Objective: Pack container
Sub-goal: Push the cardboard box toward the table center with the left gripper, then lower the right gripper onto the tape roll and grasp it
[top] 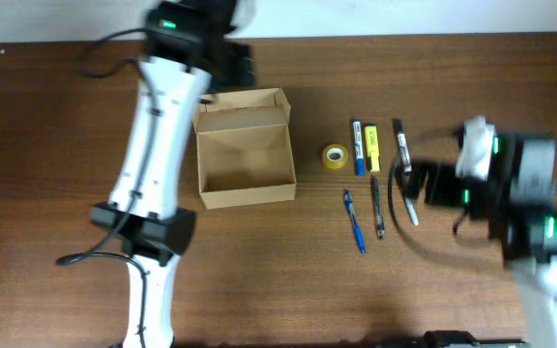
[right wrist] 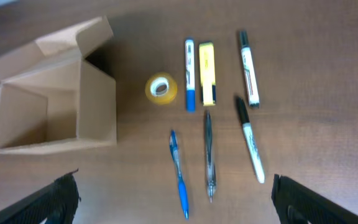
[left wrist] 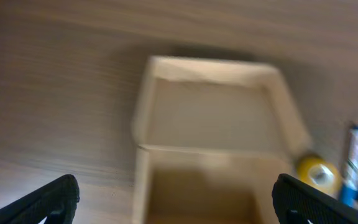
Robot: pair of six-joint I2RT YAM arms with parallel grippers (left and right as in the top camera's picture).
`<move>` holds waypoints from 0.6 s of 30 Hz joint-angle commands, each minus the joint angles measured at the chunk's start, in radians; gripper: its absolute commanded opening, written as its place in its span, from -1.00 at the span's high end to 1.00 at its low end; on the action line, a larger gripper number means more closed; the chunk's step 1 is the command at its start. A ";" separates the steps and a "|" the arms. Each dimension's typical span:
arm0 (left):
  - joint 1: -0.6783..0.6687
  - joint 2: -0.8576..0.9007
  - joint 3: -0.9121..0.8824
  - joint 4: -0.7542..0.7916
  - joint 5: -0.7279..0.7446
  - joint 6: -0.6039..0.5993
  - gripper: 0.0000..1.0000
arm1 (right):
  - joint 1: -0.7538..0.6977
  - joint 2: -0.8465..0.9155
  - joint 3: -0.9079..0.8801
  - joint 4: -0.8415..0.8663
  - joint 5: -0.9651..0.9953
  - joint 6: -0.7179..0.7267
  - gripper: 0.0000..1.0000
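The container (top: 245, 155) is an open tan cardboard box, empty, with its flap lid (top: 242, 108) standing at the far side. It also shows in the left wrist view (left wrist: 210, 124) and the right wrist view (right wrist: 48, 106). My left gripper (top: 238, 66) hovers just behind the lid, open and empty (left wrist: 176, 199). My right gripper (top: 422, 184) is open and empty (right wrist: 179, 199), above the loose pens right of the box.
Right of the box lie a yellow tape roll (top: 335, 156), a blue-and-white marker (top: 357, 147), a yellow highlighter (top: 372, 148), two black-and-white markers (top: 399, 143) (right wrist: 251, 142), a blue pen (top: 355, 220) and a dark pen (top: 376, 206).
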 commanded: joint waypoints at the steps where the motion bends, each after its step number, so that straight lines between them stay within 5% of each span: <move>1: 0.118 0.006 0.013 -0.008 0.012 0.054 -1.00 | -0.005 0.211 0.198 -0.041 -0.135 -0.023 -0.98; 5: 0.232 0.006 0.013 -0.007 0.019 0.064 -1.00 | 0.001 0.394 0.307 -0.011 -0.280 -0.059 -0.88; 8: 0.307 0.006 0.006 -0.008 -0.004 0.077 -0.99 | 0.042 0.499 0.367 -0.016 -0.166 -0.058 -0.71; 12: 0.411 0.007 0.004 -0.007 -0.022 0.076 -1.00 | 0.180 0.646 0.449 -0.042 0.110 -0.046 -0.72; 18: 0.516 0.007 0.004 -0.007 -0.022 0.076 -1.00 | 0.336 0.837 0.521 -0.037 0.227 -0.031 -0.78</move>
